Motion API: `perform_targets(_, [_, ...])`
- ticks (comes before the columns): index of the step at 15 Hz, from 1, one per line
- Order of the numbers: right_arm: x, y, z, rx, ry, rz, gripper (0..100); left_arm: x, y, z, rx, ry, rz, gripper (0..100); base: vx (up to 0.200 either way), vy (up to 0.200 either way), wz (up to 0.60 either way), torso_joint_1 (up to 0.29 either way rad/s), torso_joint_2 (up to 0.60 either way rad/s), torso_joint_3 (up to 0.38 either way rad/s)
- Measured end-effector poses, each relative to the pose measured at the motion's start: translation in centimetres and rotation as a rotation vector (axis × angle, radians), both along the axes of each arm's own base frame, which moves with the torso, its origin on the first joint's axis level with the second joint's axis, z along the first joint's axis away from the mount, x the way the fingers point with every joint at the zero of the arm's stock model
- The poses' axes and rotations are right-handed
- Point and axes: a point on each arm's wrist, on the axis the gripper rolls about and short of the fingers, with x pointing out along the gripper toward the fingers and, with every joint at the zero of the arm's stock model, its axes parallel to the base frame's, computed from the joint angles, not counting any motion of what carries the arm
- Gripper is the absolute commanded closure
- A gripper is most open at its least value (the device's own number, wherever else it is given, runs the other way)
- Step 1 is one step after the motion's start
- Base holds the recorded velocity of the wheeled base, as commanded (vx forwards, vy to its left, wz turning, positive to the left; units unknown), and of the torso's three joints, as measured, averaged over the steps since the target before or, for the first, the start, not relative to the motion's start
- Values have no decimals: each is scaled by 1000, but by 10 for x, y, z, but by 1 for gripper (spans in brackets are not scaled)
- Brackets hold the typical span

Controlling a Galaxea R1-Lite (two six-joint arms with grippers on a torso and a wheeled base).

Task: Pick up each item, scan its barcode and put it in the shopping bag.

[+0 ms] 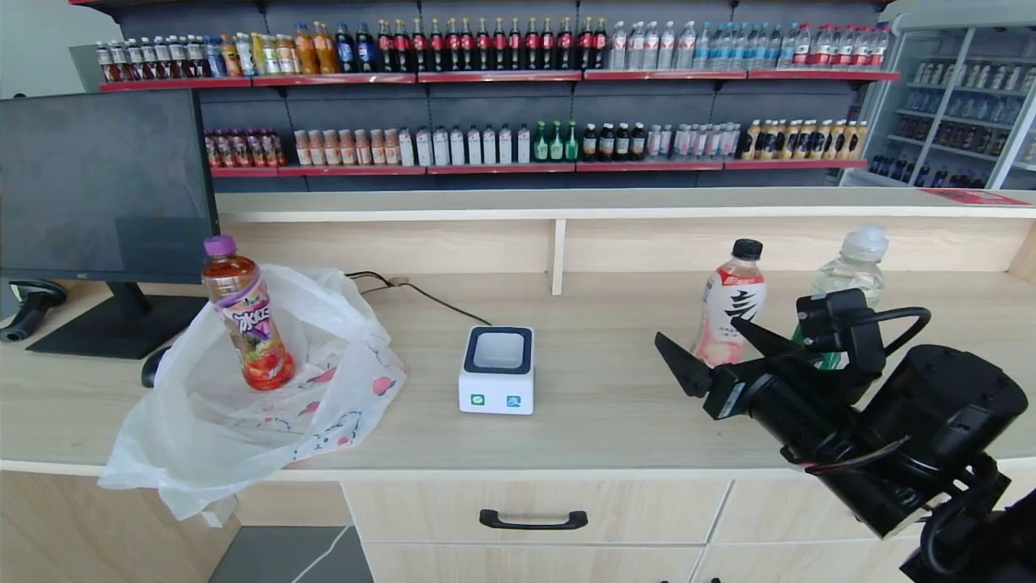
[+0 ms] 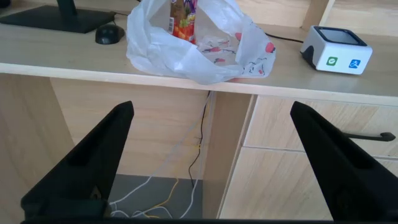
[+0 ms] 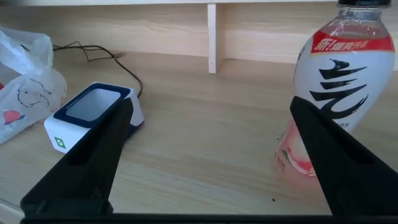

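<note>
Just ahead of the spread right tool (image 1: 712, 346), the pink bottle (image 1: 732, 295) stands upright.

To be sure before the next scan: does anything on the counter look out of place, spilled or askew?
The shopping bag hangs partly over the counter edge, so it might slip, and the purple-capped bottle in it leans slightly. The scanner, pink bottle and clear bottle stand upright; nothing is spilled.

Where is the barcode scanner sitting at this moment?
In the head view the scanner sits in the middle of the counter, between the shopping bag on the robot's left and the pink bottle on its right, touching neither.
</note>
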Motion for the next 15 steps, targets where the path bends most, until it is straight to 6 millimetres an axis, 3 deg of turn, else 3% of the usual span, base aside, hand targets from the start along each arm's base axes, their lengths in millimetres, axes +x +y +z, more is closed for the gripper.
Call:
perform_targets(6, [13, -42, -10, -16, 44, -163, 0, 0, 0, 0, 0, 0, 0, 0, 0, 0, 0, 0, 0, 0])
perform_targets(11, [20, -46, -19, -24, 74, -183, 0, 0, 0, 0, 0, 0, 0, 0, 0, 0, 0, 0, 0, 0])
perform_targets(15, [41, -52, -27, -24, 80, -207, 0, 0, 0, 0, 0, 0, 0, 0, 0, 0, 0, 0, 0, 0])
